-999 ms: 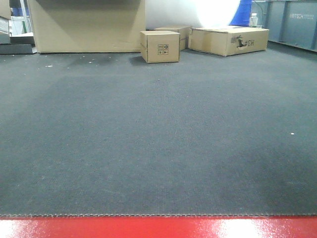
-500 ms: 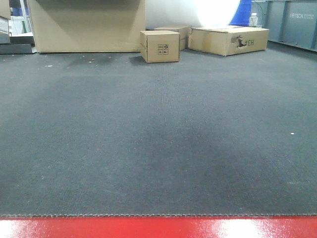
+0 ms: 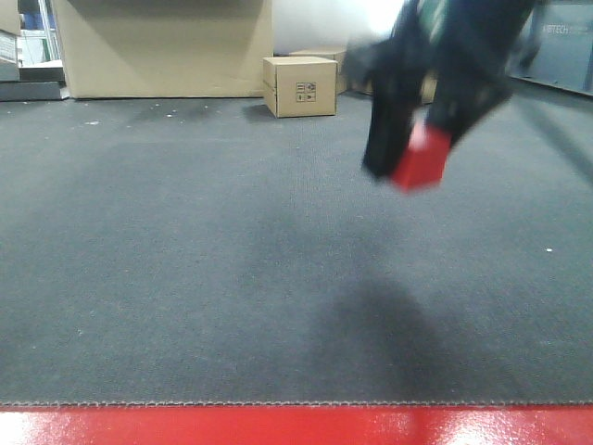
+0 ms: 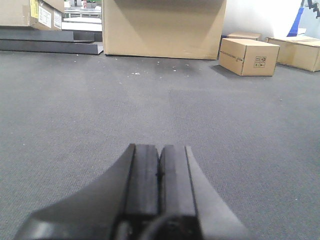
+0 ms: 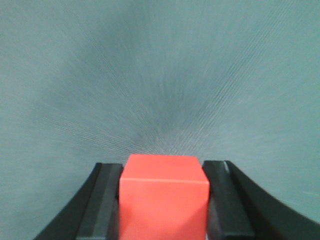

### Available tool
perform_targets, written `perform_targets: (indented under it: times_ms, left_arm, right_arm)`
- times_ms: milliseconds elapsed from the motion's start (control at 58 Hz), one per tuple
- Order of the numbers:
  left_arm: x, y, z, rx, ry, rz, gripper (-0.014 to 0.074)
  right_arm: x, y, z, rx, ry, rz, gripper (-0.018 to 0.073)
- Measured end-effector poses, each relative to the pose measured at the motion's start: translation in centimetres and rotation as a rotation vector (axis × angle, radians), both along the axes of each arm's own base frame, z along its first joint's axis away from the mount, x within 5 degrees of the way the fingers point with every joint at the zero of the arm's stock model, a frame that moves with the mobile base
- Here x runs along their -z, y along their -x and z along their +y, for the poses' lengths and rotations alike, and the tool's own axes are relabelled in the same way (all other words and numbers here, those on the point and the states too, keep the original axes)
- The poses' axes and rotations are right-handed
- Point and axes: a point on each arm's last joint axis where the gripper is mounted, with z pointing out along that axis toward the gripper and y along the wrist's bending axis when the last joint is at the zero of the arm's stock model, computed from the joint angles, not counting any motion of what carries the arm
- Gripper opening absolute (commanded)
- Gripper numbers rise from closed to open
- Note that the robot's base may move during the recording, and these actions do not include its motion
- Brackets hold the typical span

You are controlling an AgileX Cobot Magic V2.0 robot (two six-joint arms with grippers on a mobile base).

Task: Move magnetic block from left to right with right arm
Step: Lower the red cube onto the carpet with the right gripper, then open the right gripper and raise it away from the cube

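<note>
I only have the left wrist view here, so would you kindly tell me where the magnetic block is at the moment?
Observer: The magnetic block is clamped in the right tool, one finger on each side of it.
Operator: Thank you. Is it resting on the carpet?
Observer: No, the front view shows it in the air above the carpet, with a shadow beneath.
Operator: And where is it relative to the small cardboard box I can see?
Observer: In the front view it appears to the right of that small cardboard box and nearer the camera.
</note>
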Motion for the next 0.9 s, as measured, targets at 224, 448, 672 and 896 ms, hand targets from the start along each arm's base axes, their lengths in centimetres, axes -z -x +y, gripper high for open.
perform_targets:
  times_ms: [224, 448, 672, 896]
  left_arm:
    - [0.0, 0.0, 0.0, 0.0, 0.0, 0.0, -0.0126]
    - [0.0, 0.0, 0.0, 0.0, 0.0, 0.0, -0.0126]
    - [0.0, 0.0, 0.0, 0.0, 0.0, 0.0, -0.0126]
    - [0.0, 0.0, 0.0, 0.0, 0.0, 0.0, -0.0126]
  right_arm:
    - [2.9, -0.9, 0.5, 0.0, 0.038, 0.072, 0.0163]
    - [4.1, -1.3, 0.7, 0.0, 0.054, 0.102, 0.0225]
    - [4.3, -1.4, 0.7, -0.001, 0.058, 0.112, 0.0643]
    - [3.7, -1.4, 0.8, -0.004, 0.06, 0.117, 0.057]
